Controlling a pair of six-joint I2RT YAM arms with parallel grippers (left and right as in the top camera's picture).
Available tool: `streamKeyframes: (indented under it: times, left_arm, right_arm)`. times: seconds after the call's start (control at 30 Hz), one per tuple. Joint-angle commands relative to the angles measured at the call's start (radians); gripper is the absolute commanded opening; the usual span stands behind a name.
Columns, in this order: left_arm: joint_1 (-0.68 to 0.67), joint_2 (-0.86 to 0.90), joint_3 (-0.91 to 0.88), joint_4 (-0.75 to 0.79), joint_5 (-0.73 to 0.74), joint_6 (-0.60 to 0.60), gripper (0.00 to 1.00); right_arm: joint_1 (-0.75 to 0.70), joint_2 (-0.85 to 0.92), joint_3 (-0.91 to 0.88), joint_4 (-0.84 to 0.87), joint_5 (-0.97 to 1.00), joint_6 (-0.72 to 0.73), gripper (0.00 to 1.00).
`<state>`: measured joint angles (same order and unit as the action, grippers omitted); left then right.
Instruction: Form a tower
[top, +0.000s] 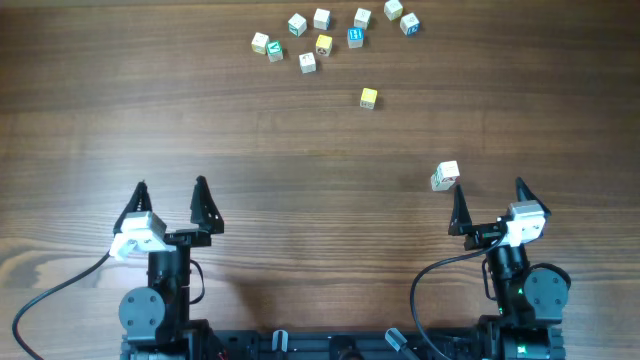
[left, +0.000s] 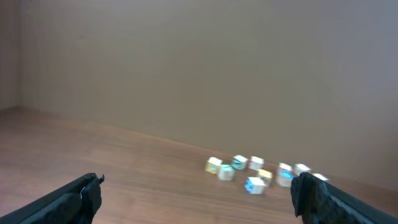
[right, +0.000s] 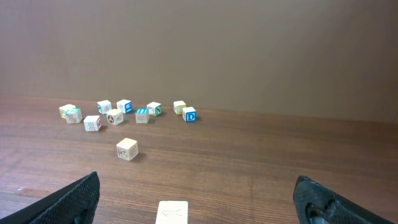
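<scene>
The tower (top: 445, 176) is a short stack of letter cubes with a pale top face and green and red marks on its sides. It stands right of the table's middle. In the right wrist view only the tower's pale top (right: 172, 211) shows, at the bottom edge. My right gripper (top: 489, 196) sits just in front and right of the tower, open and holding nothing; its left fingertip is close to the stack. Between the wide-apart fingers of the right gripper (right: 196, 182) there is bare wood. My left gripper (top: 170, 190) is open and empty at the near left, and the left wrist view shows the left gripper (left: 196, 183) over bare table.
A single yellow cube (top: 369, 97) lies apart, beyond the tower, and the yellow cube (right: 127, 149) also appears in the right wrist view. Several loose letter cubes (top: 323, 44) are scattered along the far edge, and the left wrist view shows these loose cubes (left: 255, 185) blurred.
</scene>
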<state>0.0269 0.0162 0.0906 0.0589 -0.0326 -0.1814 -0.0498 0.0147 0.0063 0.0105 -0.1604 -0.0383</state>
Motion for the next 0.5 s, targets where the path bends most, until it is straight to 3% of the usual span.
streamKeyframes:
  times: [0.0,0.17,0.23,0.47]
  left_arm:
    - [-0.005,-0.013,-0.059,0.006,-0.074,0.070,1.00]
    - [-0.003,-0.013,-0.085,-0.043,-0.062,0.092,1.00]
    - [-0.003,-0.013,-0.085,-0.134,-0.014,0.130,1.00]
    - [-0.003,-0.013,-0.085,-0.137,0.036,0.179,1.00]
  right_arm:
    - [-0.004,-0.007,-0.001,0.002,-0.006,0.015,1.00]
    - [-0.004,-0.007,-0.001,0.002,-0.006,0.015,1.00]
    - [-0.004,-0.007,-0.001,0.002,-0.006,0.015,1.00]
    - [-0.004,-0.007,-0.001,0.002,-0.006,0.014,1.00]
